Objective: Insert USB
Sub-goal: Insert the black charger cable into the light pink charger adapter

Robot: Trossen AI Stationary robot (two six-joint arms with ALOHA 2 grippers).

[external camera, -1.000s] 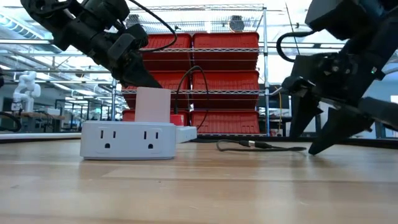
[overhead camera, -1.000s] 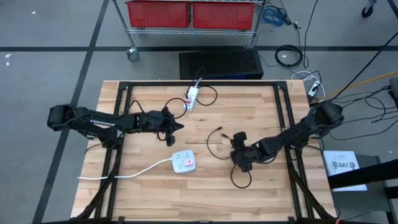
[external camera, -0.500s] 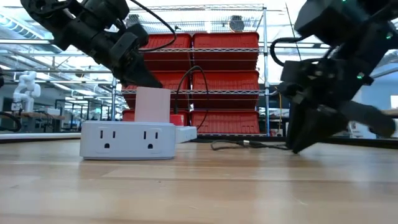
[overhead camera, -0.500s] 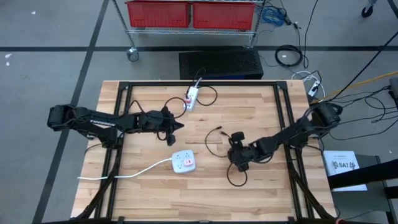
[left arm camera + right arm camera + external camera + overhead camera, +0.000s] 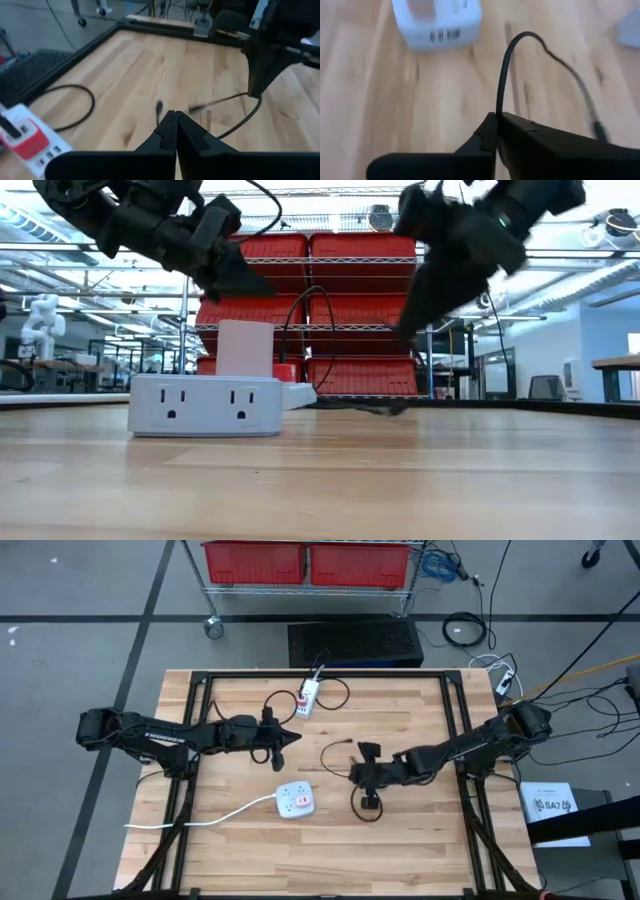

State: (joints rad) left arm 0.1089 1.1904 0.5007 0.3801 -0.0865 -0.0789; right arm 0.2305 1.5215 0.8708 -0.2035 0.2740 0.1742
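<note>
The right hand (image 5: 366, 773) is clamped on the black USB cable (image 5: 506, 65), gripping it partway along so the cord arcs forward out of the fingers and its plug end (image 5: 600, 131) trails free on the bench (image 5: 420, 840). The white power cube (image 5: 297, 800) lies just beyond, towards the robot's left and nearer the bench's front edge, well within this arm's reach. Farther off, the left hand (image 5: 289, 738) hovers pinched closed, holding nothing, between the cube and the white power strip (image 5: 308, 697).
</note>
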